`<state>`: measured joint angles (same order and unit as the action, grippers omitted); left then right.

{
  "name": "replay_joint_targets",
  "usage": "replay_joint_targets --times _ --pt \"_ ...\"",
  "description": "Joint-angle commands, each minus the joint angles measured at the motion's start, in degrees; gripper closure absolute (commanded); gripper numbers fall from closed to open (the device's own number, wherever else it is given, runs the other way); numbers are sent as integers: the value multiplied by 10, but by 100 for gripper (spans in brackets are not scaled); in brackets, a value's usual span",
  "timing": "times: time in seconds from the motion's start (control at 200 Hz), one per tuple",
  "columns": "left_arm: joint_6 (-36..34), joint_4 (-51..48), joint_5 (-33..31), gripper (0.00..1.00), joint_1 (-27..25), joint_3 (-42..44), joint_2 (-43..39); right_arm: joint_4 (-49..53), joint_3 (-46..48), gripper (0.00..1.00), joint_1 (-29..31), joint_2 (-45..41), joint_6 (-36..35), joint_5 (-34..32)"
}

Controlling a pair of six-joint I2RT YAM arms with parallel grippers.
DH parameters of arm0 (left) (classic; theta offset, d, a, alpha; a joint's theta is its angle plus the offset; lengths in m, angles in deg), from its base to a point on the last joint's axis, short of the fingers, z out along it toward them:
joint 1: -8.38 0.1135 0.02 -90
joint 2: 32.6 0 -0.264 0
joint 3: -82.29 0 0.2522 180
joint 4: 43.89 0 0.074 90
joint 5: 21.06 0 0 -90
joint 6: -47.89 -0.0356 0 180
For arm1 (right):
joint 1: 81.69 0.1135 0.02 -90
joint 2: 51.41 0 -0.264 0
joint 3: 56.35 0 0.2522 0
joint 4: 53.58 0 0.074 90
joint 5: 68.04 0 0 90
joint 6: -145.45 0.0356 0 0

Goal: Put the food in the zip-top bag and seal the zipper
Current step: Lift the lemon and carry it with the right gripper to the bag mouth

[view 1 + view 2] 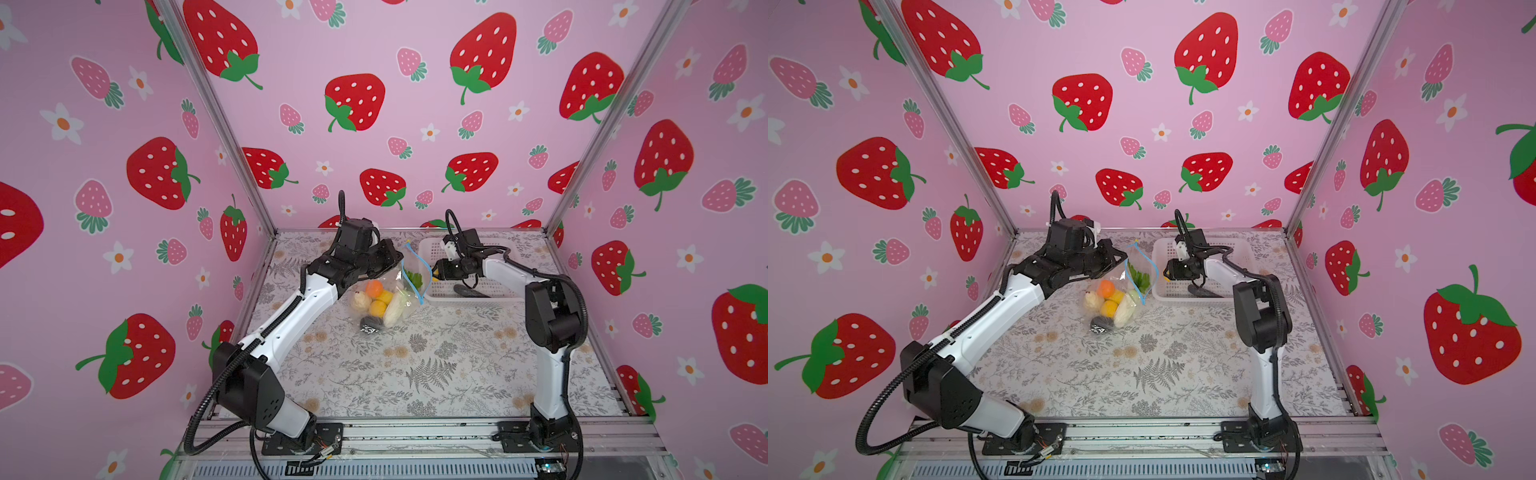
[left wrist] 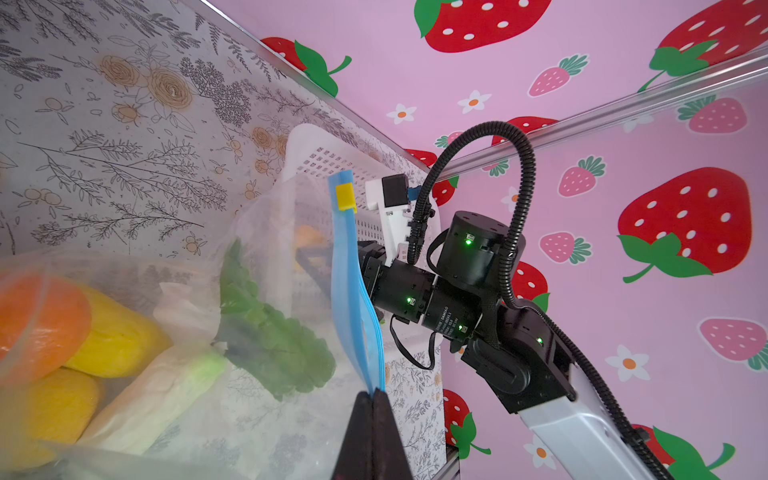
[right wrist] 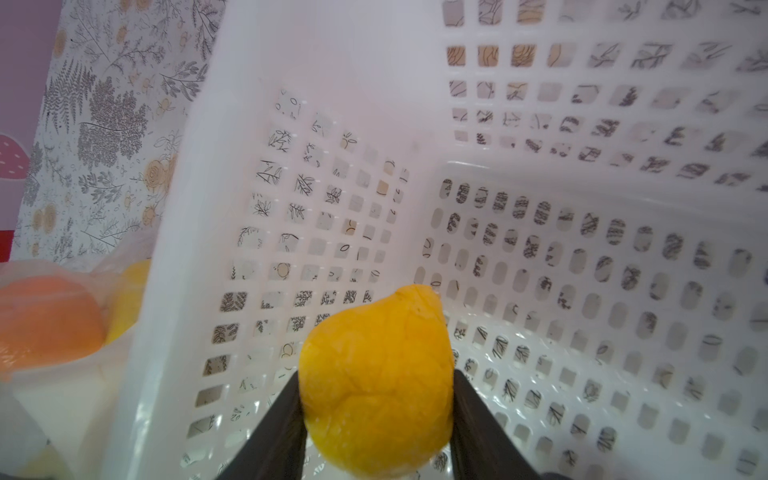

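The yellow fruit (image 3: 376,382), gripped by the right pincer (image 3: 376,378), is hanging right of the zipper (image 2: 351,291) the left pincer (image 2: 374,395) is pinching.

My right tool (image 3: 376,386), filled by the yellow fruit (image 3: 374,353), sat low inside the white basket (image 3: 166,249). The basket's wall stood between it and the zip-top bag (image 1: 411,266) just beside. The bag's mouth gaped wide along the zipper (image 2: 347,270) that my left tool (image 2: 374,395) pinched. The table (image 1: 415,374) in front lay open.
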<state>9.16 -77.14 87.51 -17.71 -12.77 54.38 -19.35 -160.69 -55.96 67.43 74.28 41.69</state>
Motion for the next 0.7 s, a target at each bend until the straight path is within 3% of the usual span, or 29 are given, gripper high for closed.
replay_joint_targets --times 0.0,0.69 --pt "2 6 3 100 2 -5 -3 16 0 52 -2 -39 1 -7" --pt "5 8 1 100 2 -8 -3 73 1 52 5 -217 -5 32"
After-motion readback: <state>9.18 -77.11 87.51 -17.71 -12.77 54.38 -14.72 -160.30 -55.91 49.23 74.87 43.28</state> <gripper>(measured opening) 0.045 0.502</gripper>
